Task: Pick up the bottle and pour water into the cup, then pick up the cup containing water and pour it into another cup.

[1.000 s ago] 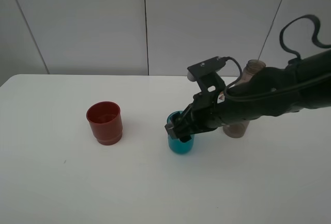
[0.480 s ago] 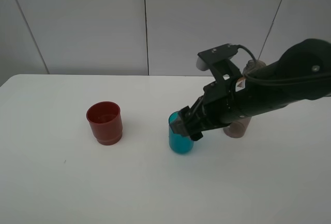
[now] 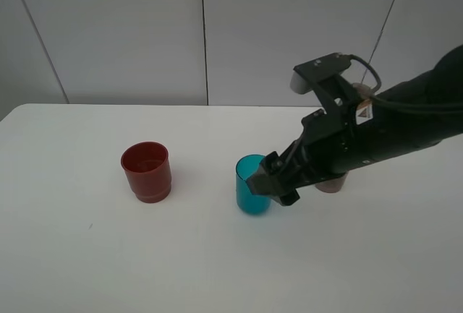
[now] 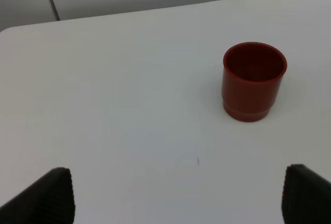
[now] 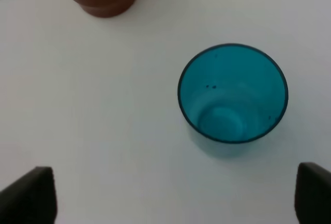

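The white table [image 3: 87, 269] carries everything. The black right arm's gripper [image 3: 273, 184] hovers just beside the small translucent teal-blue plastic tumbler [image 3: 251, 184], jaws spread wide and grasping nothing. The tall smoky grey-brown bottle [image 3: 333, 183] stands mostly hidden behind that arm. The opaque dark red plastic cup [image 3: 147, 171] sits well apart to the left. The left gripper [image 4: 176, 195] is spread open over bare table.

The tumbler looks finished with, so the gripper should lift straight clear of its rim, avoiding a knock.

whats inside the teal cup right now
In the right wrist view the teal cup stands upright, its bare bottom visible with a few small dark specks on the inner wall. Whether a thin layer of clear water remains cannot be told. No gripper finger covers it.
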You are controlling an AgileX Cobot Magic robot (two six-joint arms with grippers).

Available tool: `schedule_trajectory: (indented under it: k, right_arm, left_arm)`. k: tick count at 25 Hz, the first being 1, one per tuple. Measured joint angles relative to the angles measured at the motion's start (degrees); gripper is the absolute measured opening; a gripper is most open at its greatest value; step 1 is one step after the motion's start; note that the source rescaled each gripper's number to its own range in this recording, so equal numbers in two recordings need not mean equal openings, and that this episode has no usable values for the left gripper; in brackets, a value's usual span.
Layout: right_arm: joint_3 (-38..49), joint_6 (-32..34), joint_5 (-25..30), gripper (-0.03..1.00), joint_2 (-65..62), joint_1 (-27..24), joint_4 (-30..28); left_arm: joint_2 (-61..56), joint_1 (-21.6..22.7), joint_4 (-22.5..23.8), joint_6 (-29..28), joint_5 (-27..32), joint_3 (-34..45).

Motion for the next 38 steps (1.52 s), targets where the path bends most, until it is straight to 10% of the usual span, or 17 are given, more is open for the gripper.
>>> schedule_trajectory:
  k: [16,38]
  right_arm:
    - [1.38,12.55,22.45,0.95,-24.15,-0.19,-9.9]
    - [9.4,13.89,38.41,0.95,-65.87,-21.39,-9.92]
  left_arm:
    - [0.0,0.0,0.0,0.0,0.0,0.0]
    - [0.0,0.0,0.0,0.0,0.0,0.0]
